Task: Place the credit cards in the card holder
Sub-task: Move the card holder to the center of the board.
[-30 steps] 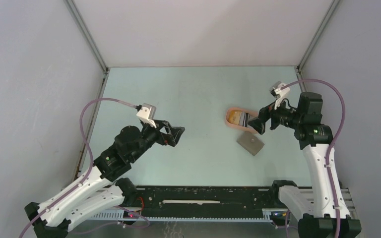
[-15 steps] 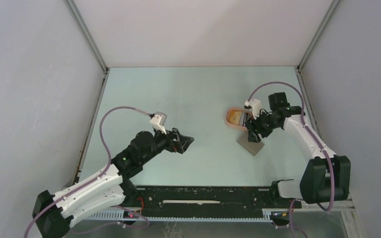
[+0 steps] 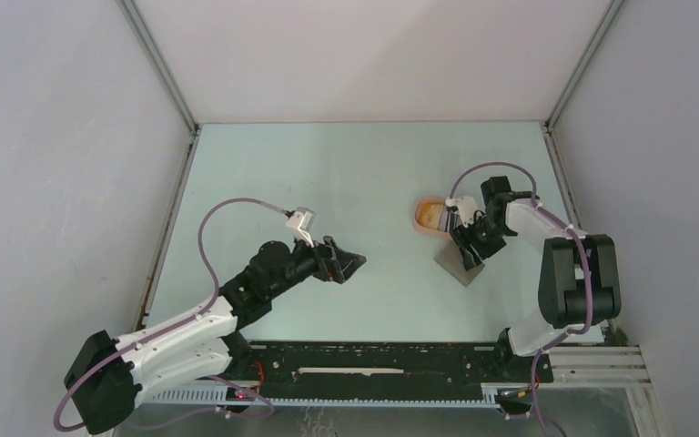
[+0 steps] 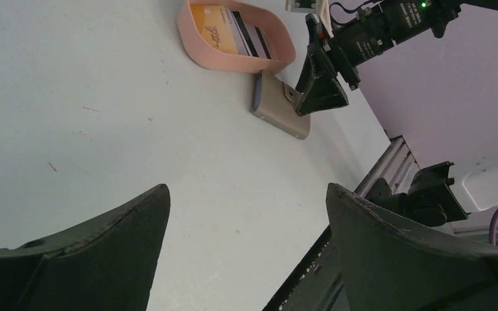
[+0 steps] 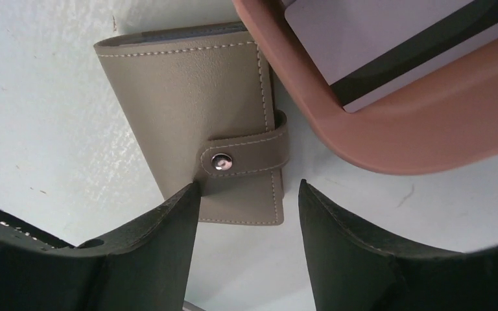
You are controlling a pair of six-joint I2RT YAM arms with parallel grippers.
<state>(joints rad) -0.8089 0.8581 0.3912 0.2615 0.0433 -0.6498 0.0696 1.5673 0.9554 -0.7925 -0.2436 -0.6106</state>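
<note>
Now that the right arm has swung down over the tabletop (image 3: pixel 328 164), the right tool (image 5: pixel 246 188) sits low at the strap end of the card holder (image 5: pixel 188 110), jaws narrowed but apart, pinching nothing yet. The left tool (image 4: pixel 246 194) has crept inward, spread wide, empty. The peach tray (image 5: pixel 395 149) holds the credit cards (image 4: pixel 211 29). The holder lies closed just beside it, so moving the holder toward the front middle of the table looks next

corner of card holder (image 5: pixel 194 116) seemingly hidden behind right hand (image 5: pixel 248 189).
</note>
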